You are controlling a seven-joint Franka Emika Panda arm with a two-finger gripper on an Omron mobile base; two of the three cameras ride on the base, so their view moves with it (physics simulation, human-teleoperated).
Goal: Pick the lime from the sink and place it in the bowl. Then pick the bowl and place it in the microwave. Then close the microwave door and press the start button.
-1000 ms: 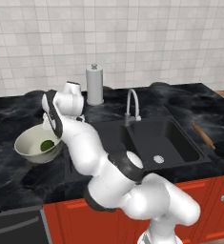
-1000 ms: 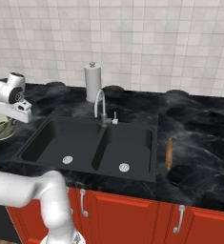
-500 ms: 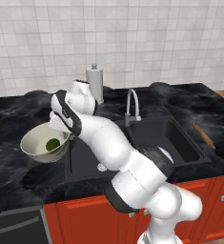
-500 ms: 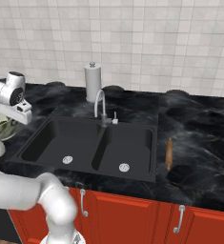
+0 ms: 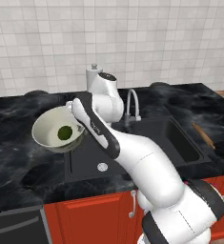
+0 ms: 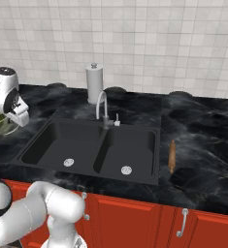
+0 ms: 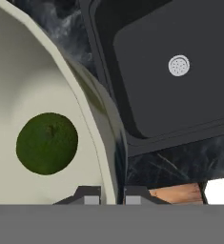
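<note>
The pale cream-green bowl [image 5: 51,128] hangs in the air over the counter, by the left edge of the black sink [image 5: 147,138]. The dark-green lime [image 5: 65,132] lies inside it. My gripper [image 5: 79,134] is shut on the bowl's right rim. In the hand view the fingertips [image 7: 92,195] straddle the bowl's wall [image 7: 92,119], with the lime [image 7: 46,143] on the inner side and the sink [image 7: 189,105] beyond. From the right base view the gripper [image 6: 13,117] holds the bowl [image 6: 0,124] at the far left. The microwave and its door are out of view.
A white paper-towel holder [image 5: 93,78] and a chrome faucet [image 5: 132,102] stand behind the sink. A wooden rolling pin [image 6: 172,156] lies on the counter right of the sink. Red cabinets [image 6: 135,218] run below the black marble counter [image 5: 18,162].
The bowl with the lime has risen and drifted a little right toward the sink. The arm's elbow has swung right and down in the left base view. The jaws have stayed shut on the rim.
</note>
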